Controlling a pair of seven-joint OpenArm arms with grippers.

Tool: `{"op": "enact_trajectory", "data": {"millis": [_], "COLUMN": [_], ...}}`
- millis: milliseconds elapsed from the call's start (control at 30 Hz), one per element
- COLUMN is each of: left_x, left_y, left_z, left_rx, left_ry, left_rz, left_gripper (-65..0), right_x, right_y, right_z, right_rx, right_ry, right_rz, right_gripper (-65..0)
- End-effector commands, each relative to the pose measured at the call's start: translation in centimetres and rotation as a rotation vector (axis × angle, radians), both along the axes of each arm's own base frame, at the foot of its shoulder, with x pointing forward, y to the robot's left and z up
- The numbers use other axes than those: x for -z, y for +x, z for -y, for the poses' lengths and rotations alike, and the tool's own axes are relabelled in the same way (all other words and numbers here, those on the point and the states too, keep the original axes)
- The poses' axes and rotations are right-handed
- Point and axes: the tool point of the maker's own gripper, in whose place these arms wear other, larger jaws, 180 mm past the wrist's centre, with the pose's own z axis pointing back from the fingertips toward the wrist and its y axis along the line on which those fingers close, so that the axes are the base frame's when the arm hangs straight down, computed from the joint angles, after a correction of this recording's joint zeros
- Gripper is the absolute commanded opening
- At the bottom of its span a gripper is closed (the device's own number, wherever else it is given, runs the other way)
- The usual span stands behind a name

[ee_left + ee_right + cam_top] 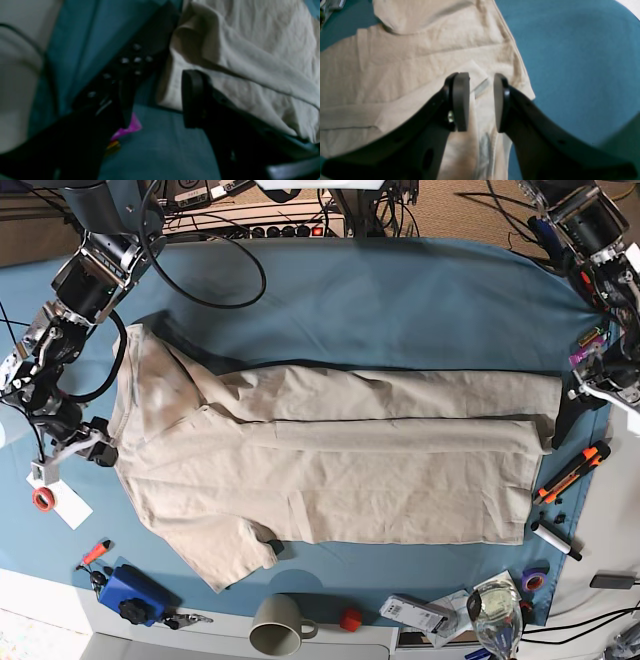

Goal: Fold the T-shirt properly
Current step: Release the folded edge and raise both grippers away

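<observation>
The beige T-shirt (330,465) lies spread on the blue table cloth (400,310), shoulders to the left and hem to the right, with its far long side folded inward. One sleeve (230,555) sticks out at the front left. My right gripper (98,450) is at the shirt's left edge. In the right wrist view its fingers (461,100) stand apart with shirt fabric (395,65) between and under them. My left gripper (563,418) is at the hem end. In the left wrist view it (157,100) is open, just beside the folded shirt edge (237,62).
Along the table's front edge are a mug (275,623), a blue device (128,592), a red cap (348,618) and a plastic packet (415,612). An orange cutter (568,470), a marker (555,538) and purple tape (535,580) lie at the right. A white tag (58,500) lies at the left.
</observation>
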Motion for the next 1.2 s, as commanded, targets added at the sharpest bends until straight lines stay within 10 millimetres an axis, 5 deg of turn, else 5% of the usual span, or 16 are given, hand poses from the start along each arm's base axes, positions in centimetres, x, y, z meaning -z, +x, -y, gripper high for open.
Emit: {"op": "enact_trajectory", "data": {"millis": [0, 300, 500, 833, 1167], "left_x": [-1.3, 1.3, 2.7, 4.2, 4.6], "left_y": [0.7, 0.7, 0.2, 0.0, -0.9], "left_z": [-0.3, 3.3, 1.4, 4.3, 5.2], "left_rx": [0.01, 0.046, -0.045, -0.01, 0.039], "left_ry": [0.016, 0.0, 0.059, -0.046, -0.076], "left_rz": [0.043, -0.024, -0.078, -0.09, -0.136], "left_gripper": [-34.5, -34.5, -34.5, -34.5, -34.5], "right_x": [-2.5, -3.3, -3.8, -5.0, -1.5], "right_y": [0.8, -2.3, -5.0, -7.4, -9.6], "right_z": [1.2, 5.4, 8.4, 11.1, 9.8], "right_rx": [0.021, 0.114, 0.13, 0.18, 0.176], "right_ry": [-0.016, 0.027, -0.023, -0.021, 0.019], "right_rz": [0.072, 0.099, 0.062, 0.065, 0.017], "right_gripper": [-47.8, -47.8, -47.8, -47.8, -47.8]}}
